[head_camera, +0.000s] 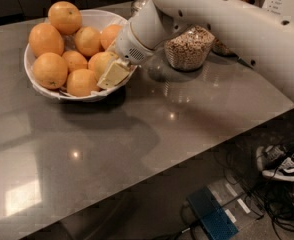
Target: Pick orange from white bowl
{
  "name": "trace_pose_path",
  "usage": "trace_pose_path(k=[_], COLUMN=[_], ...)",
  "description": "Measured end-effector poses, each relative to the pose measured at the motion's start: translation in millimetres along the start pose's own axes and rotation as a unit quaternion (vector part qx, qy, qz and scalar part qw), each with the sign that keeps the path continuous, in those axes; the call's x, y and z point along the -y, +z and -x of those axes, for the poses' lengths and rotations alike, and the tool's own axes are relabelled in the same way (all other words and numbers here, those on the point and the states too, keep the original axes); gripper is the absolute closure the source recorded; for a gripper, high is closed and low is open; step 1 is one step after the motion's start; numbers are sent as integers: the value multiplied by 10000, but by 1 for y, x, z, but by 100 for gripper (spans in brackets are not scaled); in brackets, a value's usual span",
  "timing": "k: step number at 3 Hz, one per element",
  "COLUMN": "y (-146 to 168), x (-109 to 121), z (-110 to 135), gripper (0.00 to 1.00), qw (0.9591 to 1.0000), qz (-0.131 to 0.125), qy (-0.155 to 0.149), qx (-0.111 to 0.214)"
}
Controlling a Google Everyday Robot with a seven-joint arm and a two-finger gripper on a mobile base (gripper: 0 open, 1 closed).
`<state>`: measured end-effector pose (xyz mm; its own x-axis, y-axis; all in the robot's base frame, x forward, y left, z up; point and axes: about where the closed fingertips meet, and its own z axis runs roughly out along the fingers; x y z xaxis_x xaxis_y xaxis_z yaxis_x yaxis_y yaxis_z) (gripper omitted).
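Your gripper [109, 71] sits low at the white bowl's [42, 91] right rim, against the orange [100, 61]. The other oranges [49, 70] crowd you on the left, and the cereal jar [189, 49] stands close behind the arm. The countertop [137, 134] in front gives you open room.

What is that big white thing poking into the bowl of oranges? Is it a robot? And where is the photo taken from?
Yes, it is a robot's arm, white and thick like a pipe. There is just one picture, looking down from above at a grey counter. On it stands a white bowl heaped with oranges, and to the right of it a glass jar of cereal. At the arm's tip is its claw, the part for grabbing. It is inside the bowl at the right edge, pressed against one pale orange. Whether it holds that orange, I cannot tell.
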<state>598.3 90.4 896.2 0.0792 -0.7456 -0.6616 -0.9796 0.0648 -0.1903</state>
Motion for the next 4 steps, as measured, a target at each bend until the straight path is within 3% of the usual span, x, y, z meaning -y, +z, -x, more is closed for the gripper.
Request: trace_pose_path(k=[1,2,4], y=[0,0,-36], x=[0,0,5], z=[0,1,43], gripper=[100,100,100], qw=[10000,10000,9982], qz=[2,17,-42], qy=[-1,-9,-501], qx=[2,19,341])
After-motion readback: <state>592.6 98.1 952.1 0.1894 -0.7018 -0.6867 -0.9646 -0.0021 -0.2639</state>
